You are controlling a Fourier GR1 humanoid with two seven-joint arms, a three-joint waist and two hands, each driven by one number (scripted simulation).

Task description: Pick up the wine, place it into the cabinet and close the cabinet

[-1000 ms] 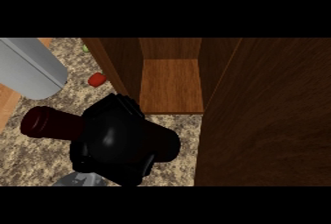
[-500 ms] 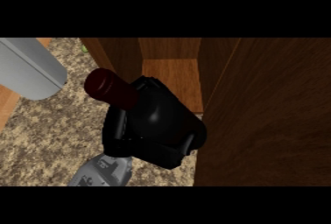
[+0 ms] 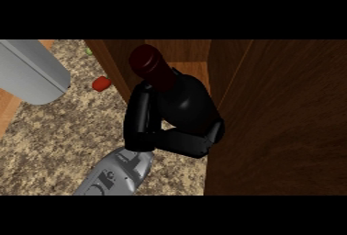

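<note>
One robot hand (image 3: 177,117) holds wine (image 3: 150,66) at the open cabinet (image 3: 193,55).

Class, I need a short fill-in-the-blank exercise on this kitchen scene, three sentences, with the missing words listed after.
1. The robot hand is curled round the dark ____.
2. The wine bottle is at the open wooden ____.
3. The small red object lies on the speckled ____.

Missing words: wine bottle; cabinet; counter
</note>
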